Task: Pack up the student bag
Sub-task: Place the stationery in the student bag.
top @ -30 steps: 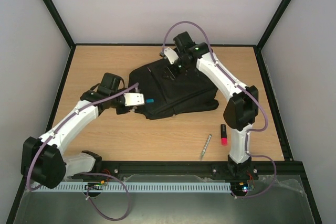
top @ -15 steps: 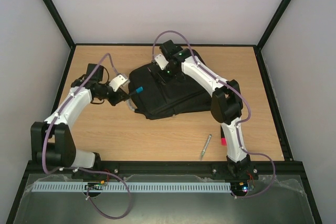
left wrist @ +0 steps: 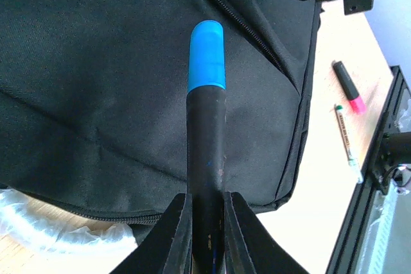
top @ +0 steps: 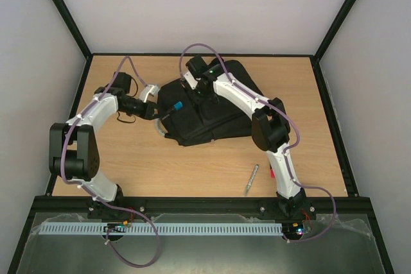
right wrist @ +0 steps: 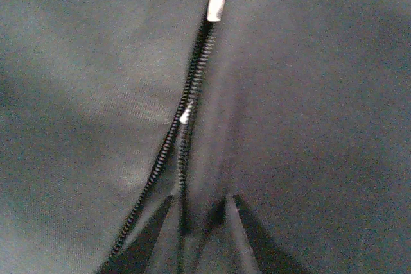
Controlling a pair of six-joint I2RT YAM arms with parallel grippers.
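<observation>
The student bag [top: 215, 123] sits mid-worktop near the far edge and looks soft and floppy, so I'd hold it by the zip [right wrist: 192, 94] seam – the right pincer [right wrist: 199, 217] is pinching a fold there, while the left pincer [left wrist: 207, 205] clamps a blue-capped marker [left wrist: 207, 126].

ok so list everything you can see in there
student bag: one, black, middle of the table
marker: one, black with blue cap, over the bag in the left jaws
highlighter: one, black with pink end, on the table right of the bag
pen: one, pale, near the highlighter
table: one, light wood
left arm: one, white and black, jaws shut on the marker
right arm: one, white and black, jaws pinching bag fabric by its zip
</observation>
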